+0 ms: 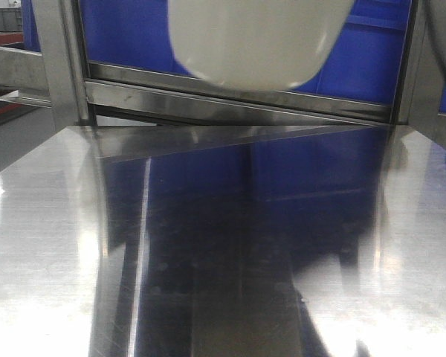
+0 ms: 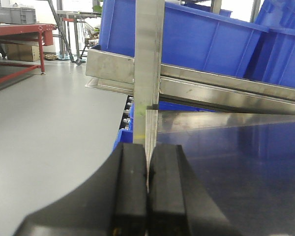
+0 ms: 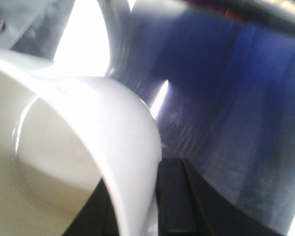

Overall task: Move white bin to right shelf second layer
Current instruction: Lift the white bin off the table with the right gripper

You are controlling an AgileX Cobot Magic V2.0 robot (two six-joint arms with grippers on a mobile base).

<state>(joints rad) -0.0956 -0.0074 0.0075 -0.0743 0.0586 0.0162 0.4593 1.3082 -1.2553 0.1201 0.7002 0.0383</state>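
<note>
One white bin [image 1: 256, 41] hangs above the table's [image 1: 44, 245] far edge; only the right wrist shows the right tool [image 3: 137, 196] pinching its wall. Only the left wrist shows the left tool [image 2: 147, 169], closed and empty, and at least three blue bins [image 2: 211, 39]

The left gripper [image 2: 147, 156] is matte black all over: 2 blocky, flat-faced fingers [image 2: 132, 187] with squared tips, rising from a broad body whose shoulders flare outward in smooth curves. The right gripper [image 3: 137, 191] shows the same dull black finish. Its fingers [image 3: 179, 196] are smooth and straight-edged, and only partly in view.
</note>
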